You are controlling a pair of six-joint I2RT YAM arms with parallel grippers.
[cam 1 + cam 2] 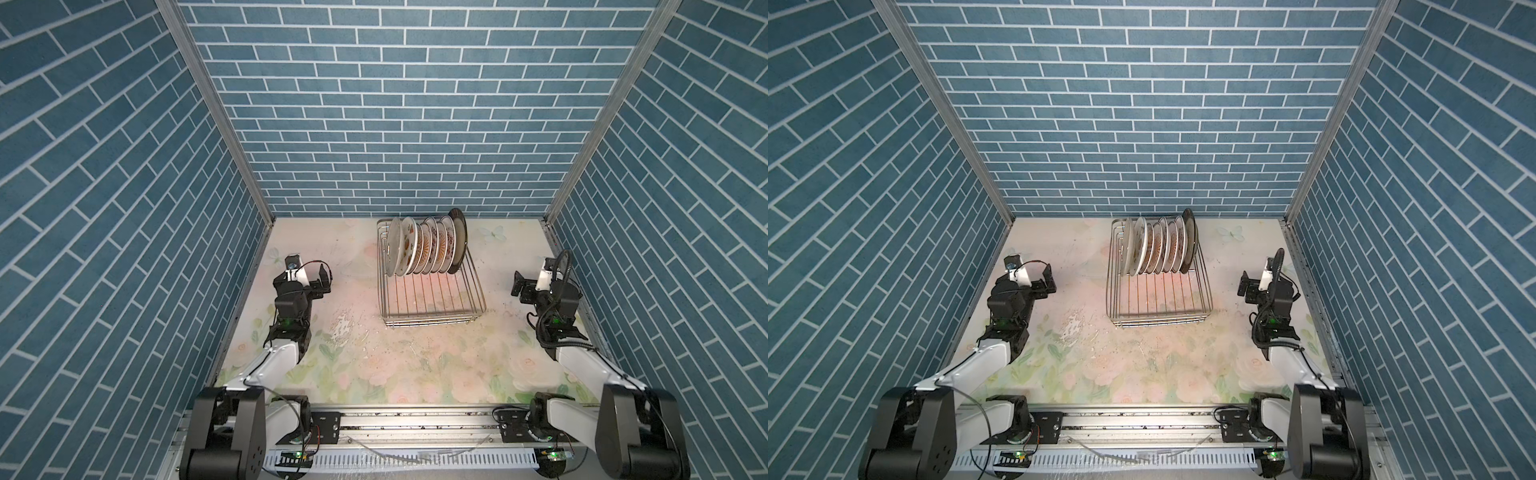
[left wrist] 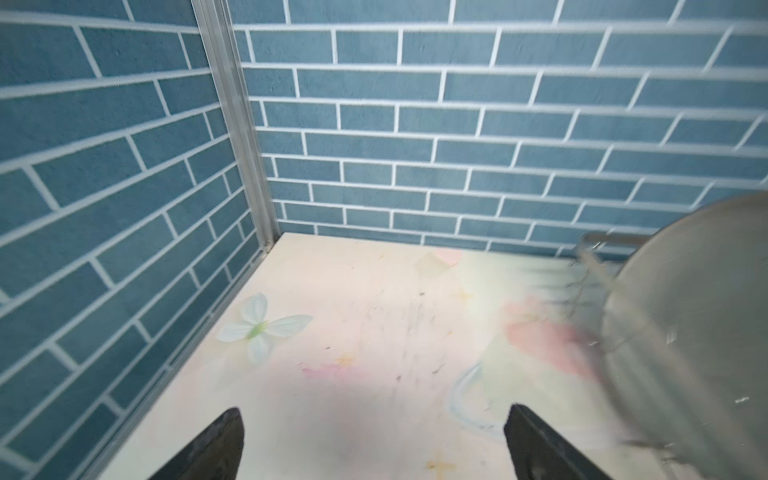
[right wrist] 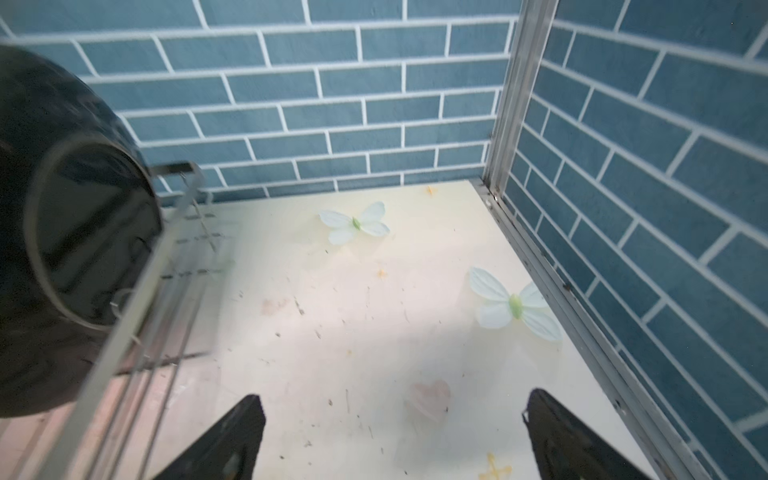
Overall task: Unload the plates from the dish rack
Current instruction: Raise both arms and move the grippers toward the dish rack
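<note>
- The left gripper (image 2: 374,419), black and 2-fingered, is shown with its jaws spread wide and nothing between them. It is held well above the pale floral-printed tabletop (image 1: 374,365), well apart from the rack.
- The right gripper (image 3: 395,399), of the same make, is likewise shown parted and empty, well apart from the rack on the opposite side.
- Between the 2 arms, toward the back wall, the rectangular silver wire dish rack (image 1: 432,322) is set. No plate appears to have been taken out yet.
- About 8 round ceramic plates (image 1: 424,249) are stood on edge in 1 tight row across the rack's rear half, while its front half is left bare.
- A pale white plate (image 1: 392,245) is placed at the end nearest the left arm, and a larger dark-rimmed plate (image 1: 459,239) at the end nearest the right arm.
- Risk: because the gaps between plates are narrow, a finger may be wedged against a neighbour, so that 2 plates are knocked together and chipped.
- Risk: a glazed rim may be lost from a shallow pinch, and the plate dropped onto the wire.
- Risk: if a plate is pulled sideways rather than straight up, it may be caught on the upright wires and the rack, likely light, tipped or shifted.
- Risk: should both arms be sent in together, a collision over the row is possible.
</note>
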